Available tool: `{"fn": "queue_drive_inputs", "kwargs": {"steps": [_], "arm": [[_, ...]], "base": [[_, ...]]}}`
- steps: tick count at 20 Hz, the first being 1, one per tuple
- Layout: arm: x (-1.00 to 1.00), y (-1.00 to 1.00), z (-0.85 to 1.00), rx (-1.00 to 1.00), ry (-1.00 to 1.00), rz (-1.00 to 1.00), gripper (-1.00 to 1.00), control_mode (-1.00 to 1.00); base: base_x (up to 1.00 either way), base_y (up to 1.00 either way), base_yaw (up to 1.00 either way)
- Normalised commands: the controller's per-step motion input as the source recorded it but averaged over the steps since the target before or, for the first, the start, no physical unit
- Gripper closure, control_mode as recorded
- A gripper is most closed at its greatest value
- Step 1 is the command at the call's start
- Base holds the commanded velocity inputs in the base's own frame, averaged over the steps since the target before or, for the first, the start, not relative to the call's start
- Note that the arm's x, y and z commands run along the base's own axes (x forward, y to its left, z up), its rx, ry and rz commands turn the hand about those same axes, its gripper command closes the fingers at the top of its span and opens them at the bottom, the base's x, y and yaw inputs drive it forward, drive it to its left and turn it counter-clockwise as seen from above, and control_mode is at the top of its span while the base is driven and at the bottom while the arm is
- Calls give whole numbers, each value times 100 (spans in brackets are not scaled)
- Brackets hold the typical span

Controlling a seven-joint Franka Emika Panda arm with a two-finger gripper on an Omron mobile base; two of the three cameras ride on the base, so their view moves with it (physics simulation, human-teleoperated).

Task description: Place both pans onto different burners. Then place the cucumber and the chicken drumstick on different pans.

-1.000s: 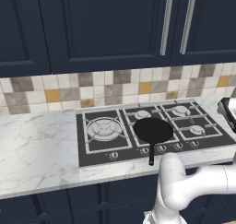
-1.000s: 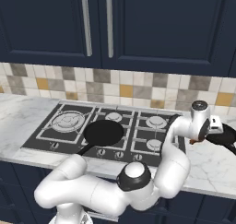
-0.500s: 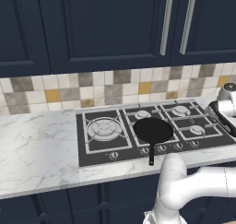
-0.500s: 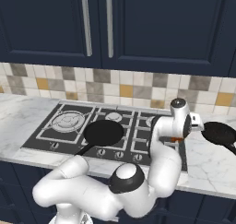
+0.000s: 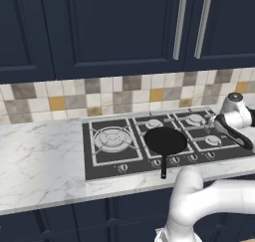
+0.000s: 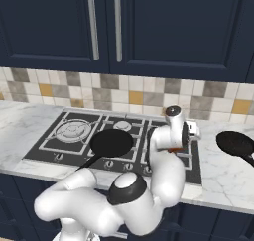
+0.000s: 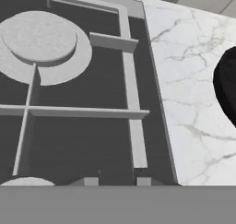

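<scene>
Right base view: 1 pan [image 6: 111,142] on cooktop [image 6: 59,148], another [image 6: 236,144] on counter [image 6: 218,185].

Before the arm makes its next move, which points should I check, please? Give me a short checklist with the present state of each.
1. First pan on a burner: ok, it sits mid-cooktop.
2. Second pan on a burner: not ok, it lies on the counter.
3. Gripper open and empty: ok.
4. Free right burner: ok, nothing on it.
5. Hand aimed at second pan: not ok, the pan is at the hand view's edge.
</scene>
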Motion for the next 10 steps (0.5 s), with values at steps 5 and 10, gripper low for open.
{"fn": "queue_drive_inputs", "kwargs": {"steps": [5,10], "arm": [[0,57,2,2,0,2,100,-100],[0,53,10,2,0,1,100,-100]], "base": [[0,0,0],[0,0,0]]}}
